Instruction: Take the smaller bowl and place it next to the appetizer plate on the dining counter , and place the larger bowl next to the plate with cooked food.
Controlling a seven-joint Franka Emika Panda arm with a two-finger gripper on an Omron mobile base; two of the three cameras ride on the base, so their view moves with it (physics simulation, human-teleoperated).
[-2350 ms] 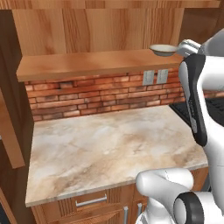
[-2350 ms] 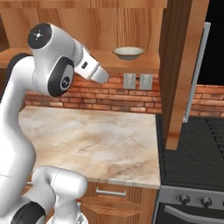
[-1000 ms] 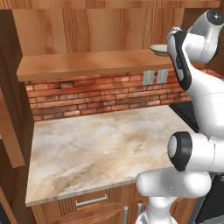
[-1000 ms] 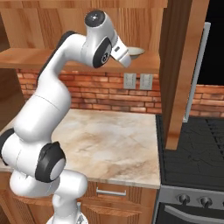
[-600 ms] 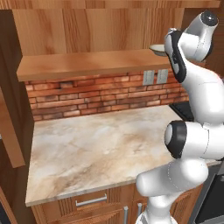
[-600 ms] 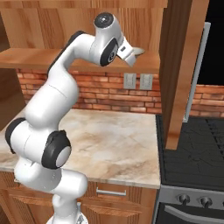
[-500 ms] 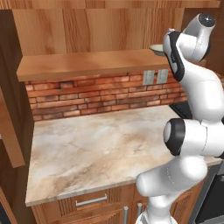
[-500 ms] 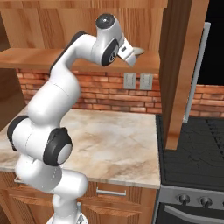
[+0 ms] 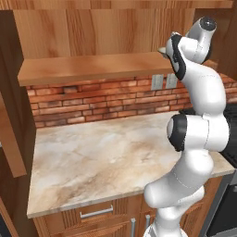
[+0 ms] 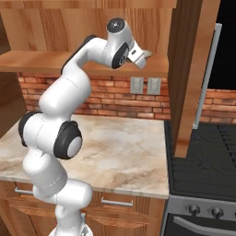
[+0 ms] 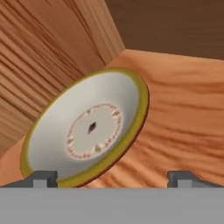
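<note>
The arm has reached up closer to the bowl (image 11: 87, 129) on the wooden shelf (image 11: 175, 109); the gripper (image 11: 112, 177) is wide open, holding nothing

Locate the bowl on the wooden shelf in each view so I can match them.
Left base view: a sliver of the bowl at upper right, at the right end of the wooden shelf.
Right base view: top centre, behind the arm; cannot pick it out.
Hand view: centre-left, large.
Shared landmark: the wooden shelf.
</note>
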